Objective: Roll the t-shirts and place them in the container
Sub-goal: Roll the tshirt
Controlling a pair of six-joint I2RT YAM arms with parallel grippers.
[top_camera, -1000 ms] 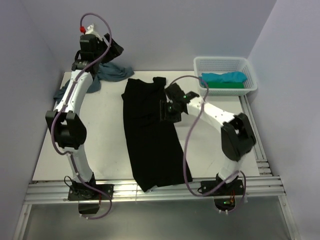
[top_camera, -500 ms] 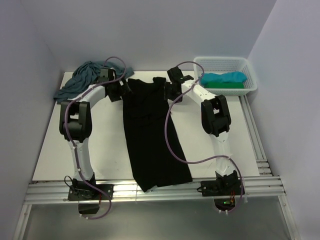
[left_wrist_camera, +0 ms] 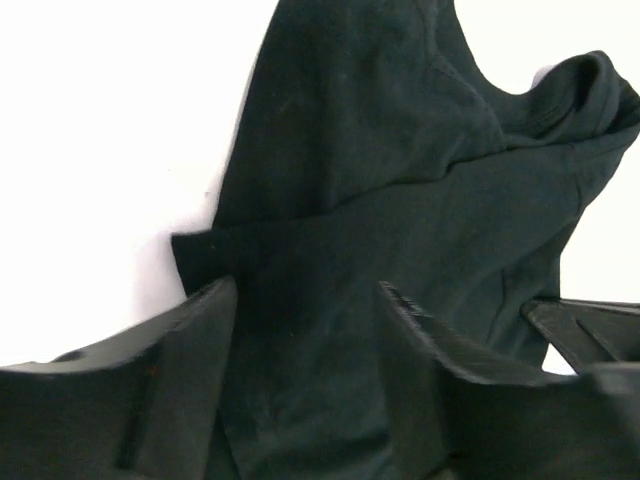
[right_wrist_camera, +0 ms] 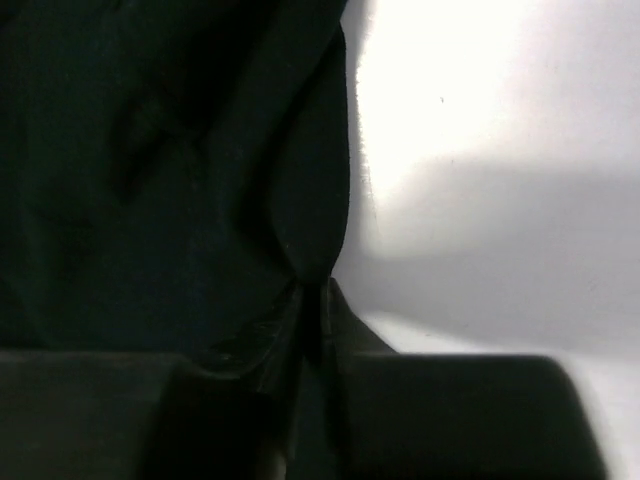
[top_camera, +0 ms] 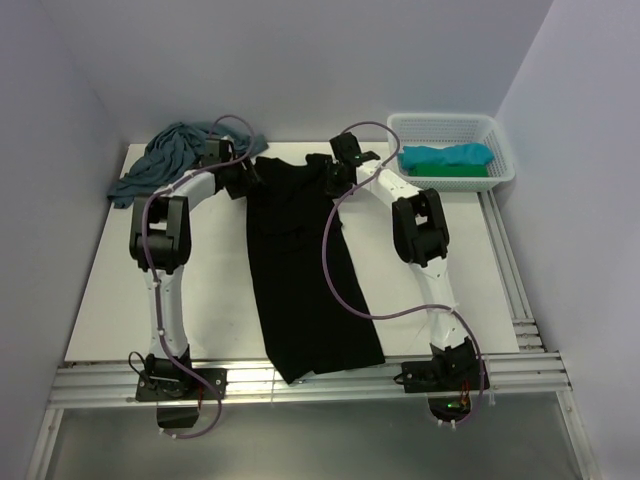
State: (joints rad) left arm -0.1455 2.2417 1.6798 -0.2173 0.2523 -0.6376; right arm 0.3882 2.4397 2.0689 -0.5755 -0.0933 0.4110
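The black shirt [top_camera: 305, 280] lay flat as a long, limp strip of matte knit down the middle of the white counter [top_camera: 210, 290], running from near the far edge to just past the near edge, its far end creased and bunched at the collar. A thin purple cable [top_camera: 327, 262] from the right arm trailed in a loop across it. At the far left corner a dusty-blue shirt [top_camera: 165, 155] sat in a rumpled heap. At the far right corner a white plastic mesh basket [top_camera: 440, 119] held a turquoise shirt [top_camera: 445, 155] resting on a green shirt [top_camera: 460, 170].

From above, the left claw [top_camera: 243, 180] and the right claw [top_camera: 333, 172] showed only as dark shapes at the two far corners of the black shirt, their jaws impossible to read. The wrist cameras filled that in. On the left, the two blunt black fingers [left_wrist_camera: 190, 370] stood spread, with soft folds of the shirt and its ribbed collar lying between and beyond them. On the right, the fingers were pressed nearly together, pinching a narrow ridge of the shirt's side edge, just where the dark cloth met the bright bare counter.
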